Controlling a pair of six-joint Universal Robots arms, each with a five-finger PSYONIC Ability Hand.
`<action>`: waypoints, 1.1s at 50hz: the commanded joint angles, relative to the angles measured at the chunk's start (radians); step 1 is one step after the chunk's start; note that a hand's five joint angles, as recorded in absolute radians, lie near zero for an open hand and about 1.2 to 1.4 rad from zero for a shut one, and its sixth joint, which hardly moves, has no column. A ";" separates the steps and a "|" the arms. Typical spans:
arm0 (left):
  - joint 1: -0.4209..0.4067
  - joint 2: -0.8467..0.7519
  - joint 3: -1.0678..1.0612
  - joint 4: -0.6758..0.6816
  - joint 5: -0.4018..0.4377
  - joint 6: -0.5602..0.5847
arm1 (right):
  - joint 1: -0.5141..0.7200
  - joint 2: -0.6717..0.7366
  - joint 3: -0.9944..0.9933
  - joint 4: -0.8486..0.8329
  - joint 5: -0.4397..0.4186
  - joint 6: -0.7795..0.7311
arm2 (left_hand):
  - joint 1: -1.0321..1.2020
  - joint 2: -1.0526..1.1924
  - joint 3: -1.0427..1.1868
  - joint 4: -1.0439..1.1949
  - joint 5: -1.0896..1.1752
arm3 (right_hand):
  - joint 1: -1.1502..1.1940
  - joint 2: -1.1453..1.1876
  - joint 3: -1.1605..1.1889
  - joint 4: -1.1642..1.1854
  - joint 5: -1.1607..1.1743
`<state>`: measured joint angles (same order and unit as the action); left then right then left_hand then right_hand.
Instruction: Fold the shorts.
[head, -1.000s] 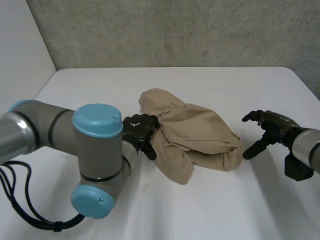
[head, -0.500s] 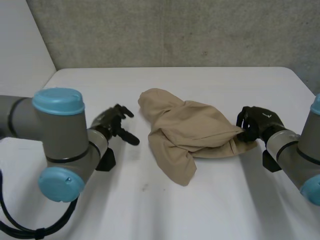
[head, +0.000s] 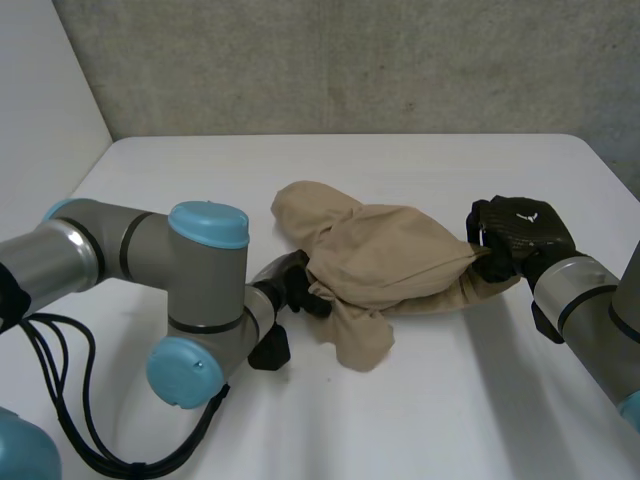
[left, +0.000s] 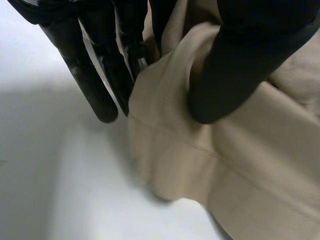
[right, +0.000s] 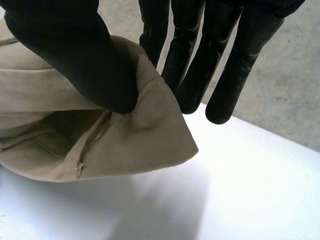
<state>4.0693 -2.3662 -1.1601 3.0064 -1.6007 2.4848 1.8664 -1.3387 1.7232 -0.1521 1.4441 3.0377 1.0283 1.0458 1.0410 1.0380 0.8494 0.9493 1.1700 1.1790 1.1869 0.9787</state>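
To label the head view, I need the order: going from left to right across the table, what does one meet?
left arm → left hand → shorts → right hand → right arm

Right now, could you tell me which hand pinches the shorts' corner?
The right hand, thumb against fingers on a pointed corner of the shorts; the left hand pinches a fold along an edge.

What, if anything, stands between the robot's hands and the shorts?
Nothing visible does. The left hand pinches a fold at the edge of the shorts on its own side. The right hand pinches a corner at the opposite end, between thumb and fingers.
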 joint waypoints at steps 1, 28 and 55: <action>0.013 0.067 0.007 -0.006 -0.097 0.052 | -0.009 -0.040 -0.068 0.045 0.012 -0.242 | 0.368 0.350 0.355 0.358 0.372 | 0.447 0.226 0.217 0.209 0.243; 0.148 0.717 -0.128 -0.052 0.022 1.039 | 0.014 -0.120 -0.522 0.548 -0.008 -0.588 | 0.368 0.350 0.355 0.358 0.372 | 0.447 0.226 0.217 0.209 0.243; 0.194 0.290 0.379 0.673 -0.059 1.172 | 0.099 0.170 -0.729 -0.381 0.127 -0.582 | 0.368 0.350 0.355 0.358 0.372 | 0.447 0.226 0.217 0.209 0.243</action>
<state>4.2577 -2.1249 -0.8659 3.3068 -1.6088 3.6484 1.9466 -1.0991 0.9990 -0.0944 1.5327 2.4596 1.1073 1.1966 1.1899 1.1992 0.9835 0.9640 1.1699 1.1790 1.1909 0.9924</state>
